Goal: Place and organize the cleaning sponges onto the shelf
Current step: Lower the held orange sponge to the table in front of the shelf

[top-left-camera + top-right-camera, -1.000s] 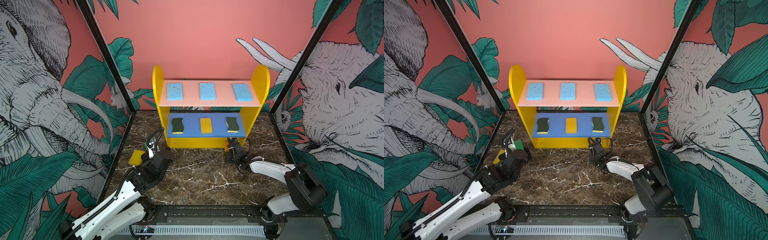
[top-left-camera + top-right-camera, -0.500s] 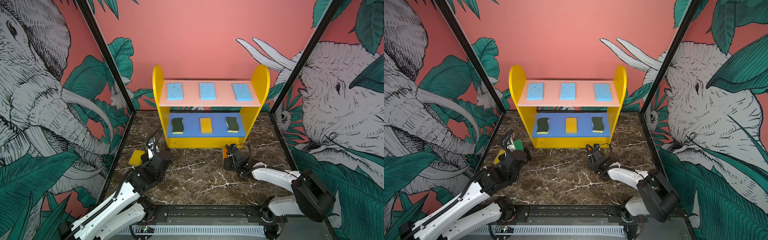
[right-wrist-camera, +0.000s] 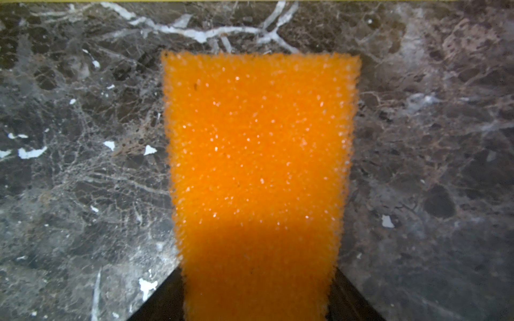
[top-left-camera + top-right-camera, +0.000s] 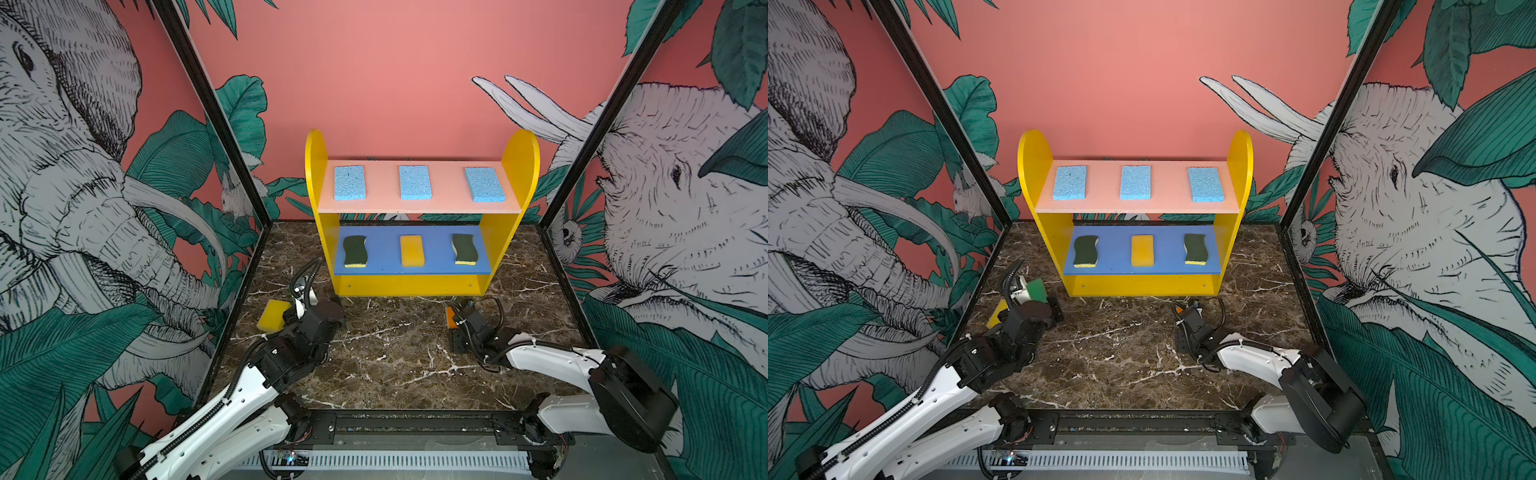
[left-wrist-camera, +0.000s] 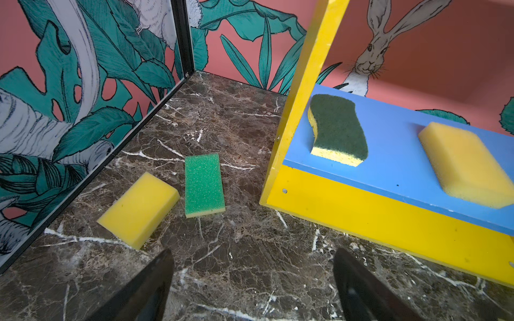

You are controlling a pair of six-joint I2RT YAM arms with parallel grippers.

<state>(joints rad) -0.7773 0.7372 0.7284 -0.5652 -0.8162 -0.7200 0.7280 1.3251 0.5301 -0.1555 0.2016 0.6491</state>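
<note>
Left fingers [image 5: 150, 289] stand wide apart and empty above the counter [image 4: 395, 365], off the left front corner of the shelf [image 4: 519, 166]. Right fingers [image 3: 164, 300] grip the near end of the orange sponge [image 3: 256, 166], which narrows between them; it lies on the counter just in front of the shelf's right half.

On the shelf's pink top board [image 4: 382, 187], three light-blue sponges [image 4: 415, 182] sit in a row. Its blue middle board [image 4: 436, 257] carries the left wavy sponge [image 4: 355, 251], the shelved yellow sponge [image 4: 412, 250] and the right wavy sponge [image 4: 464, 248]. The loose yellow sponge [image 5: 139, 207] and the bright green sponge [image 5: 204, 184] lie side by side on the counter, beside the shelf's left front corner.

The blue board hides the shelf's base tier. In both top views the right arm covers all but a sliver of the orange sponge.

Since a second ago the right fingers have drawn back from the shelf's foot; the left arm has barely shifted.
</note>
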